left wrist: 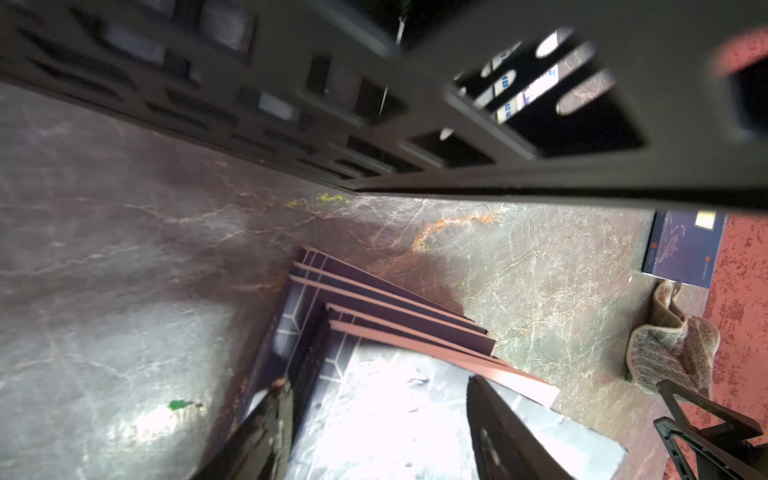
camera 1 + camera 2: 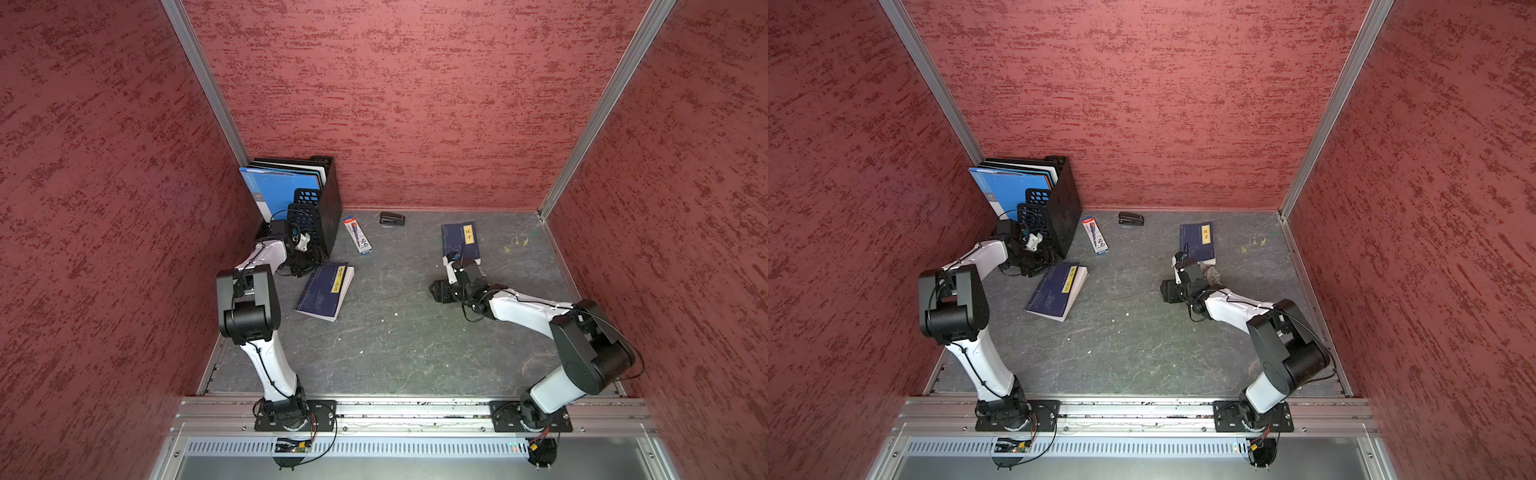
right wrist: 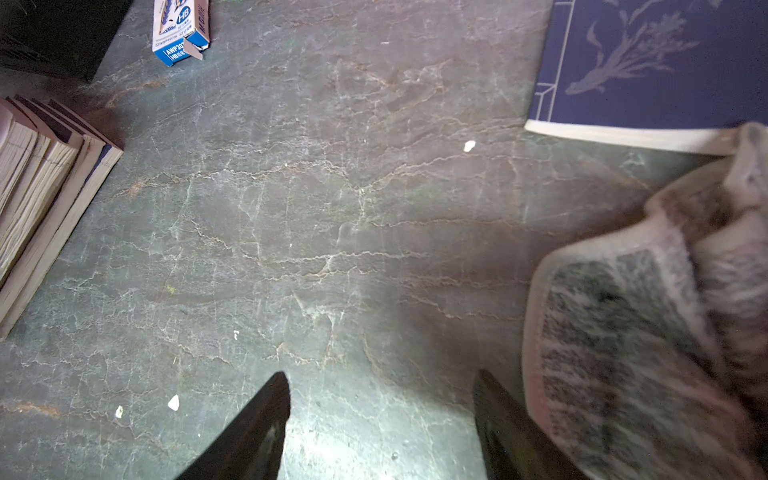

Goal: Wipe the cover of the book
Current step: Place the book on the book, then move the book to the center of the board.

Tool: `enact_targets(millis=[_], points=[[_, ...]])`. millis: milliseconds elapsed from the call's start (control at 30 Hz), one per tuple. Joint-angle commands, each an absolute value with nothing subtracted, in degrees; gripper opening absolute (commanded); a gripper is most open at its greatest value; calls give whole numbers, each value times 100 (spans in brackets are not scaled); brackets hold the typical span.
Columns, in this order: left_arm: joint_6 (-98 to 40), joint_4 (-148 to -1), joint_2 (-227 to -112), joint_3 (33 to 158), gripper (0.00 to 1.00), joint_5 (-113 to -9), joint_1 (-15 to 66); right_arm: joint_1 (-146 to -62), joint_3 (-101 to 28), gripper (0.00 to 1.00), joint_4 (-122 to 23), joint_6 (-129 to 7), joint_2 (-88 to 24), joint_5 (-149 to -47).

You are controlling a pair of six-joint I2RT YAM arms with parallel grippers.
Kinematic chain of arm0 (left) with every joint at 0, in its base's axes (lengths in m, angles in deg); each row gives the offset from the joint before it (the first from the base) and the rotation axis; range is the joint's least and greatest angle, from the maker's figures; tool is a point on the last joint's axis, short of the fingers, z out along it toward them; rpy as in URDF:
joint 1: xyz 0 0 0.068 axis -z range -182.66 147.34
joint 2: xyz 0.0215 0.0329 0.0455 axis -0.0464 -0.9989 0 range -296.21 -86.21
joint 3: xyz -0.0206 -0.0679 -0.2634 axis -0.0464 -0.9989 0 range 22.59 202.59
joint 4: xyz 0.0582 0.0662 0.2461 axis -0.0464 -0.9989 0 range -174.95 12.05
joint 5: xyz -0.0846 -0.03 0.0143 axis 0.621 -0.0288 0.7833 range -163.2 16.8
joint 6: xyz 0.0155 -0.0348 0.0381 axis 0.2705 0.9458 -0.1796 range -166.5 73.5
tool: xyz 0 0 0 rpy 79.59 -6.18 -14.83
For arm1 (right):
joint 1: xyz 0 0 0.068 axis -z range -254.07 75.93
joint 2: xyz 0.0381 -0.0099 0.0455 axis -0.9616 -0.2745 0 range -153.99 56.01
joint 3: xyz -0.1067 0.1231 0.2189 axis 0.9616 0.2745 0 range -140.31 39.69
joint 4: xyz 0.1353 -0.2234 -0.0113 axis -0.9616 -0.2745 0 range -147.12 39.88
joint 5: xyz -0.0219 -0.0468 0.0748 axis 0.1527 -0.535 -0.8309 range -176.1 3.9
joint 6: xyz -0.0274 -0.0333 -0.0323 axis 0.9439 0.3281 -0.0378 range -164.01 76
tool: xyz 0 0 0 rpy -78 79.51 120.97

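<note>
The blue book lies flat and closed at about two o'clock on the tabletop, with the crumpled cloth touching its six o'clock edge. My right fingers hover at the book's seven o'clock, spread well apart over bare tabletop beside the cloth, gripping nothing. At nine o'clock my left fingers are spread too and empty, above a fanned stack of books near the file rack.

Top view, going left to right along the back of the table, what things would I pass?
Black file rack → pencil box → stapler → blue book.
</note>
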State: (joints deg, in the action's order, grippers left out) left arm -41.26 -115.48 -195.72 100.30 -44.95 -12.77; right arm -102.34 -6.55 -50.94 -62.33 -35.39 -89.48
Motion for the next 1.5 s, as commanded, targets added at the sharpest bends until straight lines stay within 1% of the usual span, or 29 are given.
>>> enact_targets(millis=[0,367,500,600,733,900,1133,1333,1467], points=[[-4240,-11434,-19460,10099,68,-4613,-1224,-10202,-705,70,-5150,-6166,-3429,-8852],[-3984,-10938,-18101,9175,73,-5963,-1224,-10136,-1135,71,-5544,-5937,-3456,-8329],[-3834,-10766,-17492,8914,76,-6183,-1207,-9800,-1638,72,-5722,-5797,-3547,-8289],[-3793,-10629,-17115,8685,81,-6092,-1109,-9494,-2210,74,-5905,-5609,-3821,-8350],[-3799,-10604,-16923,8477,83,-6116,-556,-9037,-3225,76,-6221,-5437,-4527,-8362],[-3876,-10683,-16935,8343,83,-6371,241,-8353,-4207,75,-6475,-5379,-5447,-8660],[-3840,-10882,-16865,8410,83,-6753,1358,-7883,-5321,73,-7041,-5049,-6582,-8774],[-3648,-10630,-17041,8477,83,-6398,1746,-7822,-5884,72,-7398,-4829,-7222,-8939],[-3630,-10614,-17223,8544,82,-6364,1861,-7829,-6002,66,-7576,-4742,-7440,-9152]])
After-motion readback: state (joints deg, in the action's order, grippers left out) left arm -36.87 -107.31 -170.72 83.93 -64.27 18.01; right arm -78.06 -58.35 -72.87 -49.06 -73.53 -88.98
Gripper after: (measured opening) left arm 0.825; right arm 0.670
